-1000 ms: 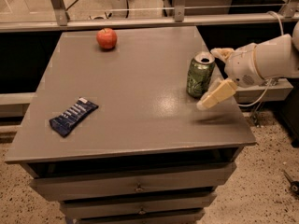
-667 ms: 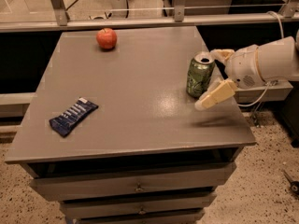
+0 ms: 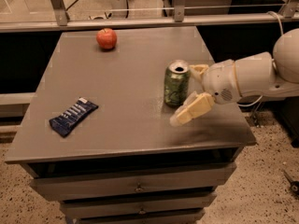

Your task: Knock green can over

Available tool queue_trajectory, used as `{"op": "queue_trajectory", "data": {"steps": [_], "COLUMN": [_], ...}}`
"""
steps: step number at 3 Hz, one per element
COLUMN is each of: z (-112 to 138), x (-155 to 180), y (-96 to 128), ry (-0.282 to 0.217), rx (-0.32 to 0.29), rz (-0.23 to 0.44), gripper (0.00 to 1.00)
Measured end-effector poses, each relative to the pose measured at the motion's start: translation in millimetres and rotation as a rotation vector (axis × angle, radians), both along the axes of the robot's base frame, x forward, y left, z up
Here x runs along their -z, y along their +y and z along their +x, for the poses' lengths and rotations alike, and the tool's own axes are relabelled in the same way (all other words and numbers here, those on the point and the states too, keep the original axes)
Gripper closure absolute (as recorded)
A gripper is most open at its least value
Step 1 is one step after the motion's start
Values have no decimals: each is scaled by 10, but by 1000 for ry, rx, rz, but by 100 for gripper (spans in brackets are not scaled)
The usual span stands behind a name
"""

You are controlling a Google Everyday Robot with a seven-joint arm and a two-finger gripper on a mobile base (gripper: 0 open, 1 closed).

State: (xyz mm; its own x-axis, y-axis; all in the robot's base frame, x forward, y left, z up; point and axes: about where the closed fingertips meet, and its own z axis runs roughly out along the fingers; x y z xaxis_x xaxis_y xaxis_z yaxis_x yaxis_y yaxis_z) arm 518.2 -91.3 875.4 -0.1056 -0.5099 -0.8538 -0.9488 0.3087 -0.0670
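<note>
The green can [image 3: 176,84] stands upright on the grey table [image 3: 117,78], right of the middle, its silver top with the opening showing. My gripper [image 3: 185,95] comes in from the right on a white arm [image 3: 252,76] and is open. Its near finger [image 3: 191,110] lies low in front of the can's right side. Its far finger [image 3: 199,69] sits just behind the can's upper right, next to the rim. The can's right side is between the two fingers; I cannot tell whether they touch it.
A red apple [image 3: 106,38] sits at the table's back left. A blue snack packet [image 3: 73,116] lies near the front left. The table's right edge [image 3: 233,101] is under the arm. Drawers are below the top, and a railing runs behind.
The gripper has moved left across the table, and the can has slid left with it, still upright. The apple and the packet have not moved.
</note>
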Motion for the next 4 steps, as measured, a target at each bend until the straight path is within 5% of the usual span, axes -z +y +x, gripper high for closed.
{"op": "queue_trajectory", "data": {"steps": [1,2,4], "z": [-286,-415,-521], "x": [-113,-338,-440], "y": [564,929,1152], "ry": [27,1,-12], "rx": [-120,-198,-245], "rz": [83,138,151], "gripper": [0,0,0]}}
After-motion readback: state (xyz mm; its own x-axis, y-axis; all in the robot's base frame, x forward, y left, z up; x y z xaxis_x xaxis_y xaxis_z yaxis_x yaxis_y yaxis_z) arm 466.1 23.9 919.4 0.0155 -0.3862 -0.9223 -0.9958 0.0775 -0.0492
